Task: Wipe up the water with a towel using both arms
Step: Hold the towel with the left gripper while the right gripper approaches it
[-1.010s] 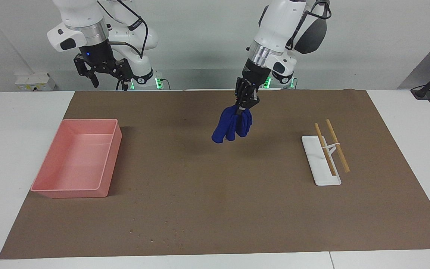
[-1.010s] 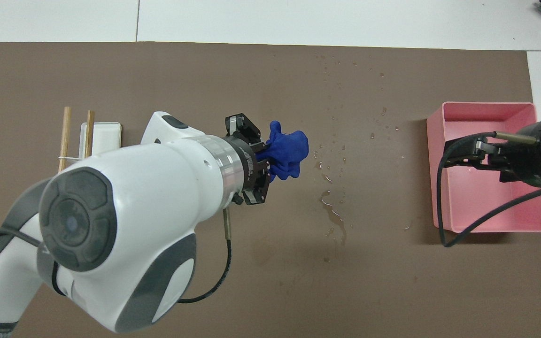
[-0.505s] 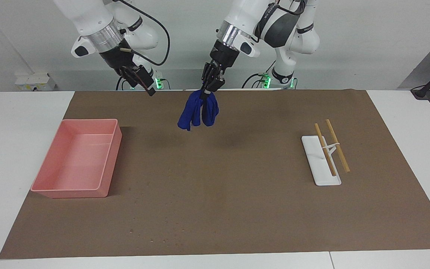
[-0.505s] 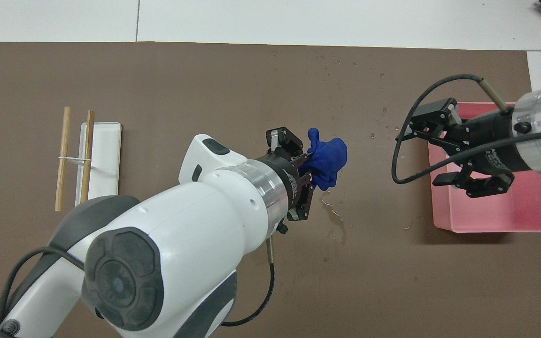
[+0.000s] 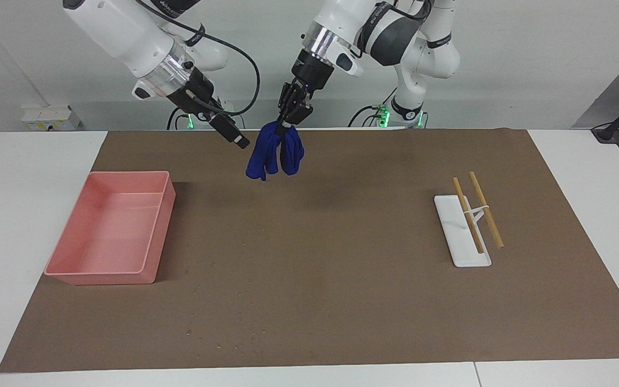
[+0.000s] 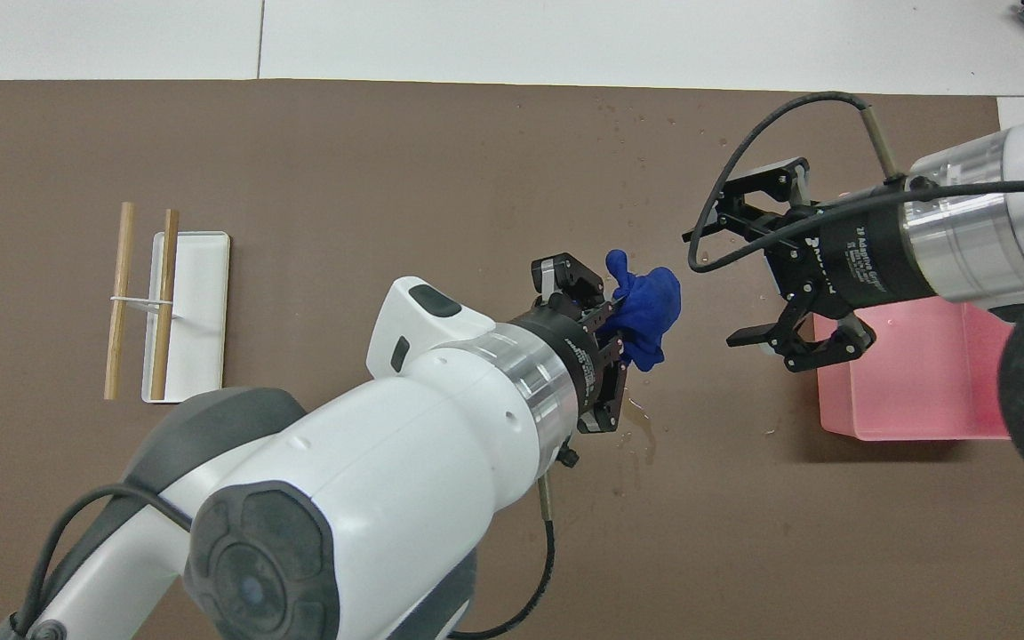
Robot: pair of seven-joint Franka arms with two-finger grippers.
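Observation:
The towel (image 5: 275, 153) (image 6: 652, 300) is a bunched royal-blue cloth that hangs in the air over the brown mat (image 5: 342, 269). My left gripper (image 5: 287, 125) (image 6: 612, 313) is shut on its top. Beside the towel, on the pink tray's side, my right gripper (image 5: 237, 140) (image 6: 727, 274) stands open in the air and a small gap apart from the cloth. The water shows as a small puddle (image 6: 635, 416) on the mat under the left wrist. Scattered water drops (image 6: 715, 233) lie farther from the robots.
A pink tray (image 5: 129, 173) (image 6: 912, 432) sits on the mat toward the right arm's end. Toward the left arm's end lies a small rack with a white base and two raised wooden bars.
The left gripper carried the towel up and toward the right arm's end. The right gripper swung from over the pink tray to beside the towel, still open.

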